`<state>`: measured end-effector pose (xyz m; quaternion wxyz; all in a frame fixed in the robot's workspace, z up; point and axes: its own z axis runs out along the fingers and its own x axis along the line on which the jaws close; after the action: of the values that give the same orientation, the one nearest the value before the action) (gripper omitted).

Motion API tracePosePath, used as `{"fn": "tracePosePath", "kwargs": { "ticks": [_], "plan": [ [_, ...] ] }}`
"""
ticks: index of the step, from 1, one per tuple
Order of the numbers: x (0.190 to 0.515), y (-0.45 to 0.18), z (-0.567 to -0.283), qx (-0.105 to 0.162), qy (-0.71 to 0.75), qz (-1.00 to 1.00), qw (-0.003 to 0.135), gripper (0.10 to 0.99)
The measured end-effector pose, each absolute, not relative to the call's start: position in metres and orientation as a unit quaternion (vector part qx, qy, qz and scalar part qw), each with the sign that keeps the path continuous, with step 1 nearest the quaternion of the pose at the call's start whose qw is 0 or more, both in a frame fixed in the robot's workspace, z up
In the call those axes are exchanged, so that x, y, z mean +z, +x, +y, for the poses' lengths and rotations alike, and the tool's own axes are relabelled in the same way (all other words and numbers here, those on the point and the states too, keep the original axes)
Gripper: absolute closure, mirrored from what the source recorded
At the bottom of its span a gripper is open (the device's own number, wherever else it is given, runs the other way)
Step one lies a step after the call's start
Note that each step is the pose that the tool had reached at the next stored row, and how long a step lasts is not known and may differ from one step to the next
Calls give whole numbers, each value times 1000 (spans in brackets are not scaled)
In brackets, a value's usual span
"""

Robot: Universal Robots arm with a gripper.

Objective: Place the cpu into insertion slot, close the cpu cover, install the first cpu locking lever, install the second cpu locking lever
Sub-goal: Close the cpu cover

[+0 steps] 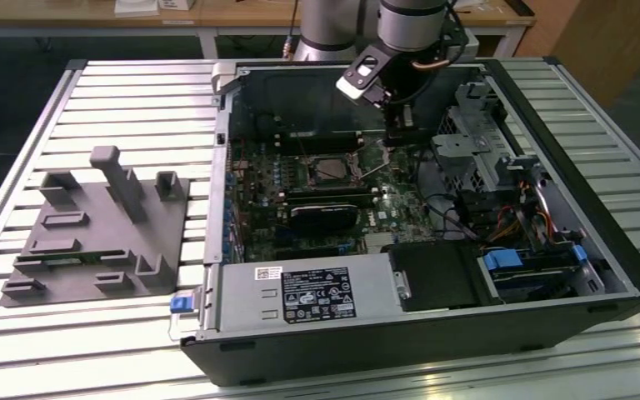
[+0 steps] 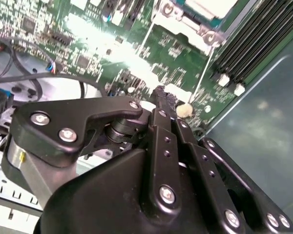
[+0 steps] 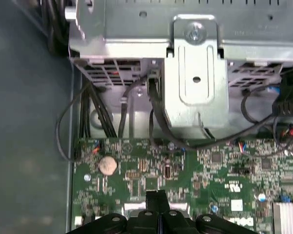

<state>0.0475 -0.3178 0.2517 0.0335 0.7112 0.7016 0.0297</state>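
Observation:
The insertion slot (image 1: 329,170) sits in the middle of the green motherboard (image 1: 297,242) inside the open computer case. In the second wrist view the silver cpu cover (image 2: 178,22) lies down over it, and the pale cpu (image 2: 210,6) shows through its window. A thin silver locking lever (image 2: 201,73) stands out from the socket's corner, its pale tip (image 2: 184,109) beside my fingertips. My gripper (image 1: 396,140) hangs just at the exterior view's right of the socket, close over the board. Its black fingers (image 2: 161,105) are pressed together. I cannot tell whether they touch the lever.
Long black memory slots (image 2: 254,44) run beside the socket. A metal drive cage (image 1: 476,150) with cables stands at the exterior view's right. A black card (image 1: 320,218) and the power supply (image 1: 297,296) lie nearer the front. A grey fixture block (image 1: 97,225) rests on the slatted table.

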Motion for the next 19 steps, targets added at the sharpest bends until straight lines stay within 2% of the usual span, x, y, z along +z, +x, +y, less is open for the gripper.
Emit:
{"fn": "tracePosePath", "kwargs": {
  "ticks": [19],
  "plan": [
    [233,64,-318,28,711,702,32,980]
  ]
}}
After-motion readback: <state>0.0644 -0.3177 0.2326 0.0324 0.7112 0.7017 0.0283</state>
